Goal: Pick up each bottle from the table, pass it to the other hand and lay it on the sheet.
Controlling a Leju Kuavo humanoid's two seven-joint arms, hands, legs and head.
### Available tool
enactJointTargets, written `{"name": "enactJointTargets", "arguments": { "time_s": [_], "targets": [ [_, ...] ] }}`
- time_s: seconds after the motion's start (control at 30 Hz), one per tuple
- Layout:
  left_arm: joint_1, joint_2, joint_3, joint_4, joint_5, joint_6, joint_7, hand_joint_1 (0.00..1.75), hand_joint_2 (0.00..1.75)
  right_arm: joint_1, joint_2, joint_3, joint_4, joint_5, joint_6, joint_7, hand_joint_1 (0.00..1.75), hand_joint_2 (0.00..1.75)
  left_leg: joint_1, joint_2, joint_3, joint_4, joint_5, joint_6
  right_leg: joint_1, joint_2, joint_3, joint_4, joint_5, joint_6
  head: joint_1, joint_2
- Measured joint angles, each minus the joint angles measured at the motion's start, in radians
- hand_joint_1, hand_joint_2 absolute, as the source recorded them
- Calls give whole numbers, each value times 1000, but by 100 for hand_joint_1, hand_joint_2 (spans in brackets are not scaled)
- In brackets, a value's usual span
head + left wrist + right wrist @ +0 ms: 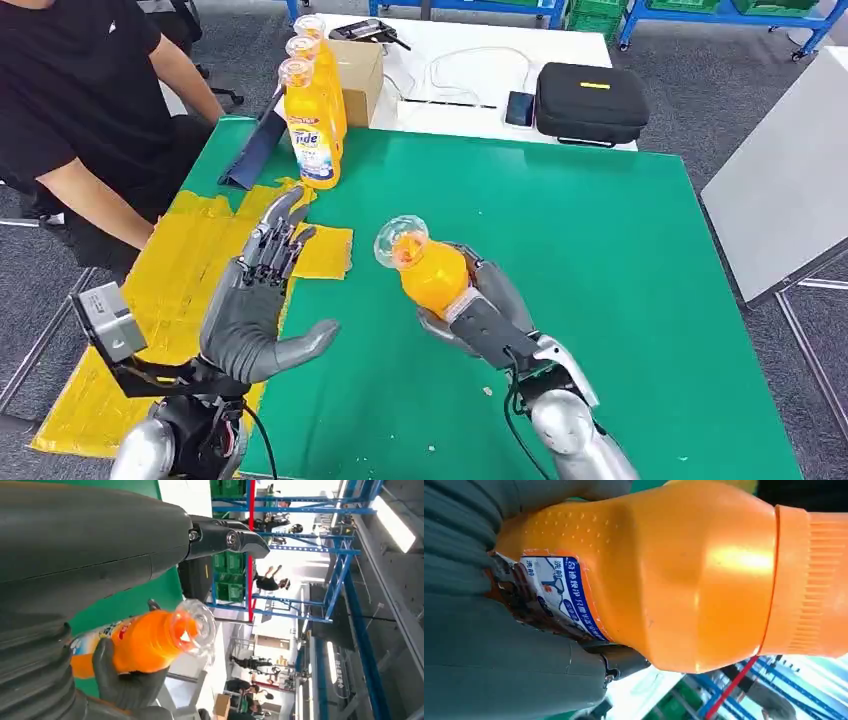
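Handover step | right hand (pixel 480 310) grips bottle (pixel 425 265) above table (pixel 620 250) middle | left hand (pixel 260 300) open, empty, beside | sheet (pixel 190 270) at left edge bare | three bottles (pixel 312 110) wait at far edge

bright even overhead light; glare on the bottle (pixel 724 562); wrist views blurred up close.

A person in a black shirt (pixel 70 100) sits at the green tabletop's (pixel 600 250) far-left corner. Beyond it, a black case (pixel 590 102), cardboard box (pixel 360 75) and cables (pixel 460 75) lie on a white table (pixel 450 120).
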State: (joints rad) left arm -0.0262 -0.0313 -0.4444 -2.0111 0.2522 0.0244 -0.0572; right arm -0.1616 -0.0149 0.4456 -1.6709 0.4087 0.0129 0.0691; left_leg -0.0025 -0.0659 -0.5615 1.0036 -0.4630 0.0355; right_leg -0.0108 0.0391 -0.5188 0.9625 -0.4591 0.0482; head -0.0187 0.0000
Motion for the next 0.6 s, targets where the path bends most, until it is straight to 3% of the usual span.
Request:
{"name": "enactJointTargets", "arguments": {
  "time_s": [0.17,0.6],
  "targets": [
    [-6,7,-15,2,7,17,8,0,175,-35,-23,47,5,154,-27,36,175,175,0,0,0,0,0,0,0,0,0,0,0,0,0,0],
    [-12,26,-40,26,40,34,43,0,175,-99,-54,135,24,229,-79,68,175,175,0,0,-1,0,0,0,0,0,-1,0,0,0,0,0]
  ]
}}
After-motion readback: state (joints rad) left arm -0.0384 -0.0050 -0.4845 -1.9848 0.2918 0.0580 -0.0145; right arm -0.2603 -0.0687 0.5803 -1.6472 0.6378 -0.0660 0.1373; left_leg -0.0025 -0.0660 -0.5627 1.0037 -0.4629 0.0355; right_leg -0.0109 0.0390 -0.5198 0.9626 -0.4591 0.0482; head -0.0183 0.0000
